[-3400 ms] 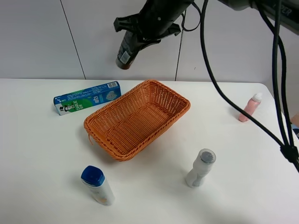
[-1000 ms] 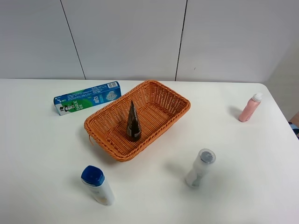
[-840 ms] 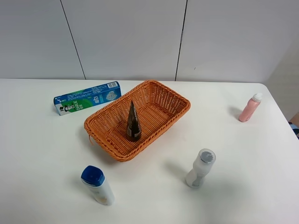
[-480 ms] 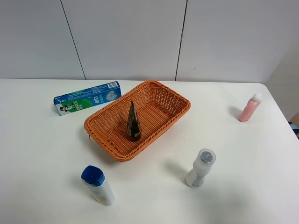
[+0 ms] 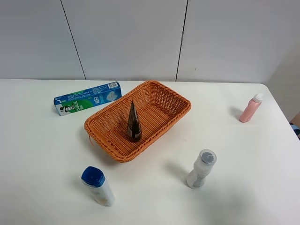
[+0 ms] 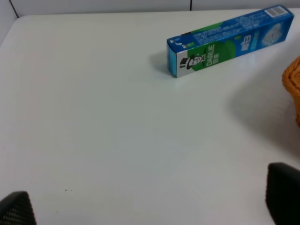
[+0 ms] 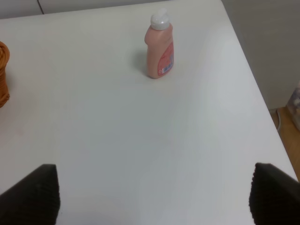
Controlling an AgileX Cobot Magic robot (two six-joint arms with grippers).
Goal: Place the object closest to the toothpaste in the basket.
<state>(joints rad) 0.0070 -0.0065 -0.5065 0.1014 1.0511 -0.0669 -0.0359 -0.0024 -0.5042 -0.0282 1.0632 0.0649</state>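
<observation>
The blue and green toothpaste box (image 5: 87, 98) lies on the white table left of the orange wicker basket (image 5: 151, 83). A dark cone-shaped tube (image 5: 133, 124) stands cap down inside the basket. No arm shows in the exterior high view. In the left wrist view the left gripper (image 6: 149, 206) is open and empty over bare table, with the toothpaste box (image 6: 229, 40) and a bit of the basket's rim (image 6: 293, 89) ahead of it. In the right wrist view the right gripper (image 7: 152, 197) is open and empty.
A pink bottle (image 5: 250, 108) stands near the table's right edge and also shows in the right wrist view (image 7: 160, 49). A white bottle with a grey cap (image 5: 201, 168) and a blue-capped bottle (image 5: 97, 186) stand at the front.
3.4 s ago an arm held the dark tube above the basket. Now the tube stands in the basket and the arm is out of the exterior view. Nothing moved in the last second.
</observation>
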